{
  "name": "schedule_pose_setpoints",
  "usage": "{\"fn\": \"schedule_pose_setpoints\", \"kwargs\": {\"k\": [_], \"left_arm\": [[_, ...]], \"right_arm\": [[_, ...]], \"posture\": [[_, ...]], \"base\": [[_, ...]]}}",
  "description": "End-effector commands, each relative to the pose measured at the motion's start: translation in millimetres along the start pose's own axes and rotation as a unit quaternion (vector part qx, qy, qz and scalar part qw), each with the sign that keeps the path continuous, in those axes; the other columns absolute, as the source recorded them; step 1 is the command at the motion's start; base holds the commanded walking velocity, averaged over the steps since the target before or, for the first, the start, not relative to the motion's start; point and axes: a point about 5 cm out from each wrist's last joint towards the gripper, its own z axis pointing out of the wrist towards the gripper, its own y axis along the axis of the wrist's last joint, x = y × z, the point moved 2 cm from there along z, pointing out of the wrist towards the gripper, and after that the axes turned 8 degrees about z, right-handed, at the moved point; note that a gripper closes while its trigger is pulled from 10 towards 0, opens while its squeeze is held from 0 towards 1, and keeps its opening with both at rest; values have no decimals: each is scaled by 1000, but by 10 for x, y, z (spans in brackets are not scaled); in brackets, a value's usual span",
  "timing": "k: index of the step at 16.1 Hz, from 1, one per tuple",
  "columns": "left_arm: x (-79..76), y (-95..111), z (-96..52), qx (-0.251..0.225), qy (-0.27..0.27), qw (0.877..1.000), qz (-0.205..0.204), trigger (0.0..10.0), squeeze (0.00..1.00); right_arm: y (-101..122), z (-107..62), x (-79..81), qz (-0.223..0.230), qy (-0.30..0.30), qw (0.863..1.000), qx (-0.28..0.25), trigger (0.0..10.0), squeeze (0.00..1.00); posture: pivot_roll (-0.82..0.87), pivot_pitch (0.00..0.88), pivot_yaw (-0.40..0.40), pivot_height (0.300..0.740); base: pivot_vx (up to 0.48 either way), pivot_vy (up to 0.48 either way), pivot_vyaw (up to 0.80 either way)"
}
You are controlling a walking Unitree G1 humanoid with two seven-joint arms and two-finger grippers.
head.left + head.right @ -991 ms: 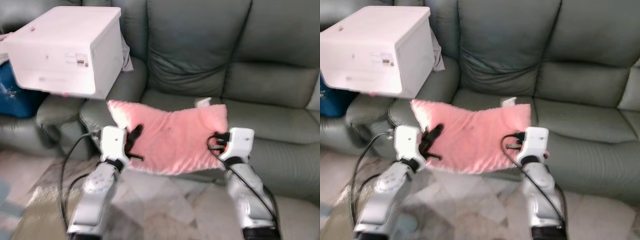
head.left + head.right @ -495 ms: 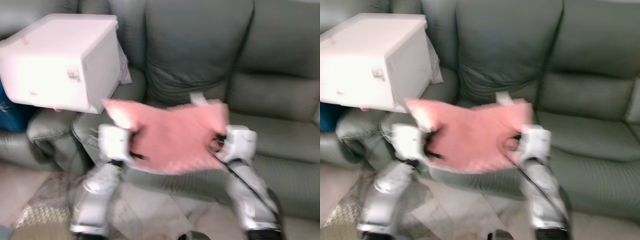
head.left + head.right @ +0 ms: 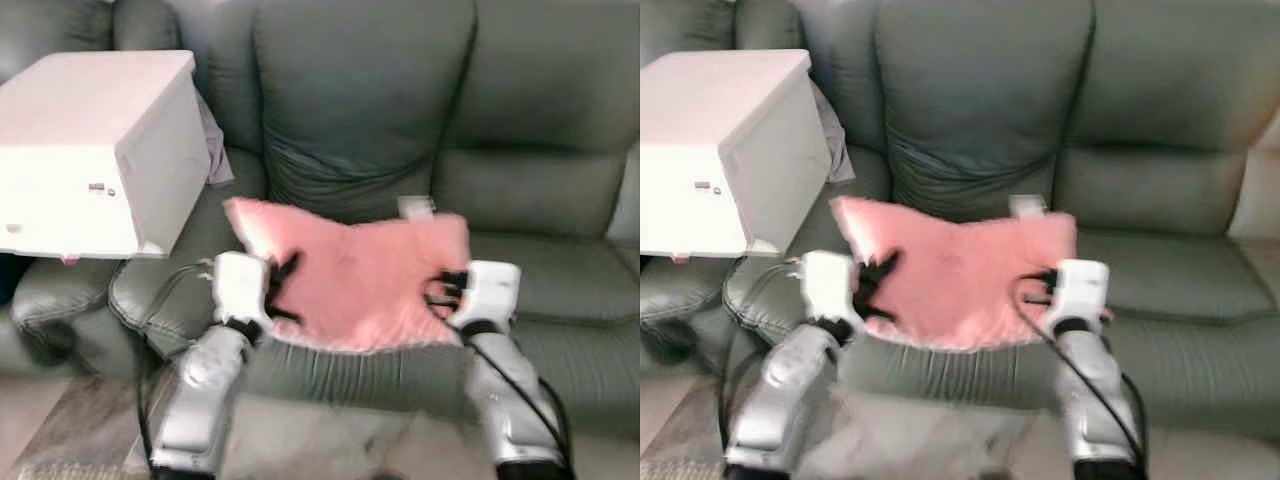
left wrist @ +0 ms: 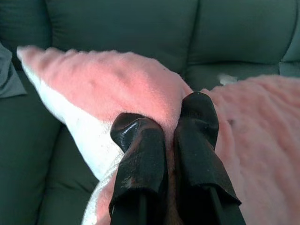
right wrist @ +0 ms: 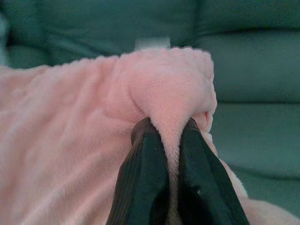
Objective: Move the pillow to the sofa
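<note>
i'm looking at the pink pillow (image 3: 360, 275) held up flat between my two arms, right over the front edge of the grey sofa (image 3: 360, 110) seat cushion. whether its underside touches the cushion i can't tell. my left gripper (image 4: 171, 124) has the pillow's left edge; in the left wrist view the two black fingers (image 4: 140, 159) are pressed nearly together with a fold of pink fleece pinched between them. my right gripper (image 5: 168, 129) has the right edge the same way, its fingers squeezed close on a bunched ridge of the fabric that stands up between them. a small white tag (image 3: 416, 207) sticks up from the pillow's far edge, against the sofa back. on my left, a big white box (image 3: 95, 150) sits on the sofa's armrest, with a bit of grey cloth (image 3: 212, 140) tucked behind it. black cables run down along both silver forearms. the head views are a little blurred.
</note>
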Motion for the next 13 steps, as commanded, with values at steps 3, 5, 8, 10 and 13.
{"fn": "schedule_pose_setpoints", "kwargs": {"k": [3, 5, 8, 10, 13], "left_arm": [[211, -16, -87, -11, 48, 999, 19, 10000, 0], [312, -68, -133, -1, 81, 995, 53, 10000, 0], [380, -117, -214, 8, 102, 993, 55, 10000, 0], [455, -157, -282, 12, 124, 990, 72, 10000, 0], [544, -196, -375, 18, 142, 986, 81, 10000, 0]], "right_arm": [[37, -9, 132, 6, 21, 1000, -14, 10000, 0], [35, -19, 127, 7, 20, 1000, -17, 10000, 0], [14, -24, 129, 5, 19, 1000, -15, 10000, 0], [-11, -15, 150, 1, 21, 1000, -13, 10000, 0], [-4, -17, 169, 3, 26, 1000, -17, 10000, 0]], "posture": [[-47, 0, -7, 740], [-42, 0, -18, 740], [-33, 0, -24, 740], [-23, 0, -26, 740], [-12, 0, -25, 740]], "base": [[180, 0, -740], [0, 0, 0], [0, 0, 0], [0, 0, 0], [0, 0, 0]]}}
